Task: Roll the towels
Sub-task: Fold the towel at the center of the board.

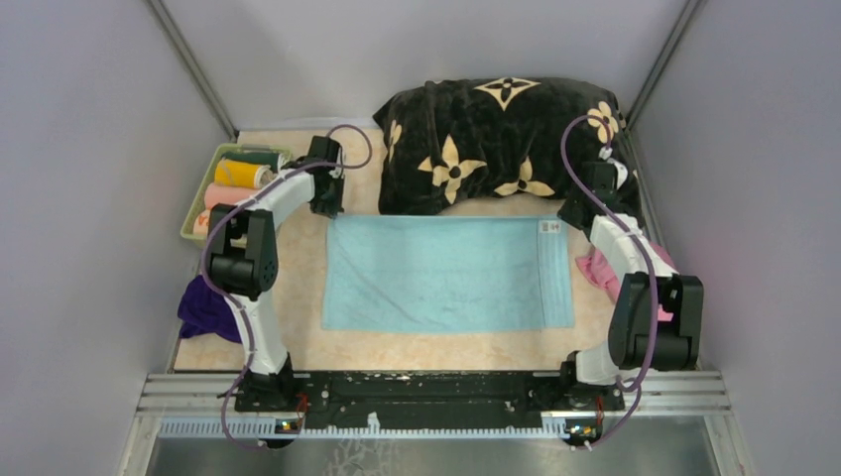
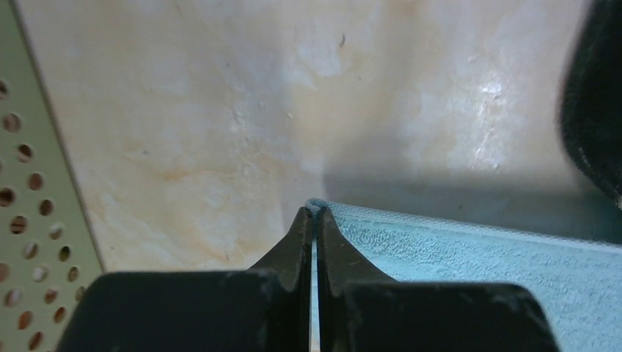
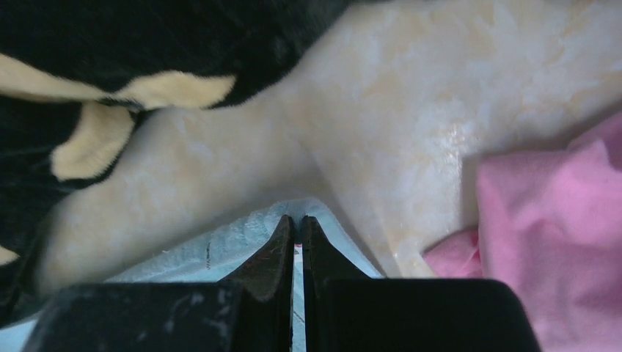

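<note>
Broadly, table: pale marbled top, walled in on the left, right and far sides, with both arms bolted at the near edge.
Cushion: big black plush one with beige flowers, lying along the far edge, right of centre; its near edge comes close to the far hem of the spread cloth.
Light blue towel: laid out flat in the middle of the table, long side running left to right, a small label at its far-right corner.
Basket: green, perforated, at the far left; it holds rolled towels, a yellow one the plainest.
Pink towel: crumpled at the right, just beside the blue one's right edge and partly under the right arm.
Purple towel: bunched at the near left, behind the left arm.
Left gripper: jaws pressed together on the far-left corner of the light blue towel, the hem pinched at the tips.
Right gripper: jaws likewise closed, nipping the far-right corner beside the label.
Step in hand: by my reading, both far corners are taken and the rolling or first fold is about to begin.
Next move calls for: lifting both corners evenly and bringing them toward the near edge together, so the cloth stays square and neither corner slips free.
</note>
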`<state>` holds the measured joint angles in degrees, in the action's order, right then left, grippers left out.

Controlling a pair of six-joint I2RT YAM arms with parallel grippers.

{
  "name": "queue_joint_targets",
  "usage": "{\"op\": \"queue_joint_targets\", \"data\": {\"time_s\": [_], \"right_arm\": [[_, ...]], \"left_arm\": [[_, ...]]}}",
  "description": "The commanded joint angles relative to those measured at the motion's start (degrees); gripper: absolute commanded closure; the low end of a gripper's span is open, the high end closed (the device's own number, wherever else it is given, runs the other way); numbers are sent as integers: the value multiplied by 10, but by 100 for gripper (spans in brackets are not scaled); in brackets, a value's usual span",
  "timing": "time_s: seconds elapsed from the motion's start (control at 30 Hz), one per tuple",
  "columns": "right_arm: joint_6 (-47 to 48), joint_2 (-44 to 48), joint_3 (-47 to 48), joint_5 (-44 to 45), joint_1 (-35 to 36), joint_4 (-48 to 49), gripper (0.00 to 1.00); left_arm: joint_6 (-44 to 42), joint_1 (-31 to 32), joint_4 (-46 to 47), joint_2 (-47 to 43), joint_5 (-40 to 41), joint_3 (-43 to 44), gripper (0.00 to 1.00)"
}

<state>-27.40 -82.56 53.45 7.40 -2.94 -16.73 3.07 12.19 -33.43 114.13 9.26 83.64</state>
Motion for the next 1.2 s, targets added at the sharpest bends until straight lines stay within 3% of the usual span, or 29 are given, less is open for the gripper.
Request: {"op": "queue_joint_targets", "data": {"time_s": [0.0,0.23,0.73,1.17], "right_arm": [[10,-12,59,16,-20,13,100],[15,-3,80,-2,-22,-1,100],[-8,70,20,2,-31,-5,100],[0,11,100,-15,-41,26,100]], "left_arm": [[-28,-14,30,-48,26,27,100],[-23,-15,66,-128,34,-30,100],[49,-23,173,-291,54,-217,100],[21,-34,204,-231,58,-105,100]]}}
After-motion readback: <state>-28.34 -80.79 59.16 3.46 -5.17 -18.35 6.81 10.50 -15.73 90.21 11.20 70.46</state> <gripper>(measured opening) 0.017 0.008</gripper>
